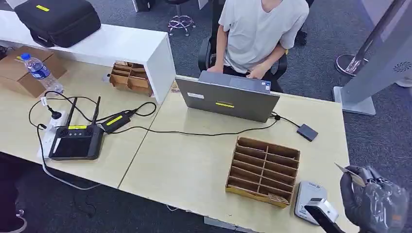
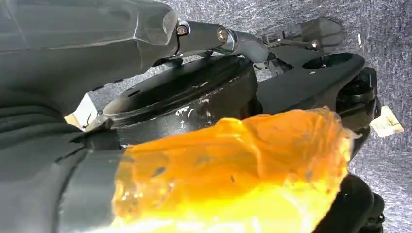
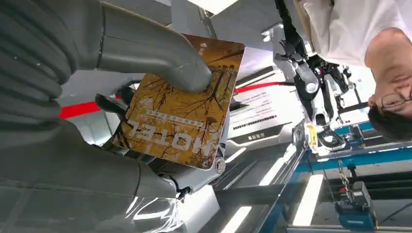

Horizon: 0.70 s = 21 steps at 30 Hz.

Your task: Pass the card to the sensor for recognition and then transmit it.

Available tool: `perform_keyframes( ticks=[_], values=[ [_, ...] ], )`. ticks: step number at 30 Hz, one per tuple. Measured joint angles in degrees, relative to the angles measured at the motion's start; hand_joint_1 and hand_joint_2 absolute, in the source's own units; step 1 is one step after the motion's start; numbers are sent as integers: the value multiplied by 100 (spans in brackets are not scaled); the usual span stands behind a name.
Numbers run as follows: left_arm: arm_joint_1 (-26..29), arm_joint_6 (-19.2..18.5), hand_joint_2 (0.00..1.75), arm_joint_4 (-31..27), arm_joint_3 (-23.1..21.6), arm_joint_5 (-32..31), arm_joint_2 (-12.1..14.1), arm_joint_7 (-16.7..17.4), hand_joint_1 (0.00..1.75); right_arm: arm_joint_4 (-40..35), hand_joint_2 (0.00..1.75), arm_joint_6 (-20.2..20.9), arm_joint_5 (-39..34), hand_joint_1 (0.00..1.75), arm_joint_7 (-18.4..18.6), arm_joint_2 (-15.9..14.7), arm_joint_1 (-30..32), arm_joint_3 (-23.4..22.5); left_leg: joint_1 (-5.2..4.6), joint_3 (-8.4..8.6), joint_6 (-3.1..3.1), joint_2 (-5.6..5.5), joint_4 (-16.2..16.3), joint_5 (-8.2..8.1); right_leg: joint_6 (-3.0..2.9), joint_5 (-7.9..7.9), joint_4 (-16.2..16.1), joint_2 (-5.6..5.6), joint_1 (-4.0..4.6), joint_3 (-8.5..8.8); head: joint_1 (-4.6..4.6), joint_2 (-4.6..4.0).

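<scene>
Right hand holding the card, off the table's right end.

From my feed: pale wooden table (image 1: 194,165), brown cardboard slotted tray (image 1: 263,171), small grey-white sensor box (image 1: 311,200) beside it. Dark right hand (image 1: 371,200) pinches the brown-gold printed "HOTEL" card (image 3: 182,104) under its thumb. Left hand (image 2: 58,145): cannot tell its grip.

Right hand (image 1: 371,201) raised at the table's near corner, thumb pressing a card (image 3: 180,104) against its fingers — left hand hanging low.

Evenly lit from overhead, soft shadows, sharp on the table (image 1: 194,165); glare and close-up blur at both wrists
</scene>
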Motion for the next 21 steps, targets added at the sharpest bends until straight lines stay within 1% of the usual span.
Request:
perform_keyframes(
  ticks=[5, 8, 16, 21],
  values=[
    [0, 4, 0, 0, 0, 24, 0, 28, 0, 35, 175, -9, -7, 175, 68, 90, 152, 53, 0, 0, 0, 0, 0, 0, 0, 0, 0, 0, 0, -1, 2, 0],
    [-2, 9, 0, 0, -2, 31, 0, 59, 0, 142, 175, -50, 55, 175, 173, 136, 225, 136, 1, 0, 0, 0, 0, 0, 0, 0, 0, 0, 0, -1, 0, 0],
    [-3, 9, 0, 0, -2, 39, -2, 74, 0, 693, 175, -184, 262, 175, 389, 190, 201, 258, 0, 0, 0, 1, 0, 0, 0, 0, 0, 0, 0, 1, 2, 0],
    [-4, 9, 0, 0, -2, 42, -2, 76, 0, 990, 175, -234, 289, 175, 409, 190, 167, 260, 0, 0, 0, 1, 0, 0, 0, 0, 0, 0, -1, 1, 0, 0]
  ],
)
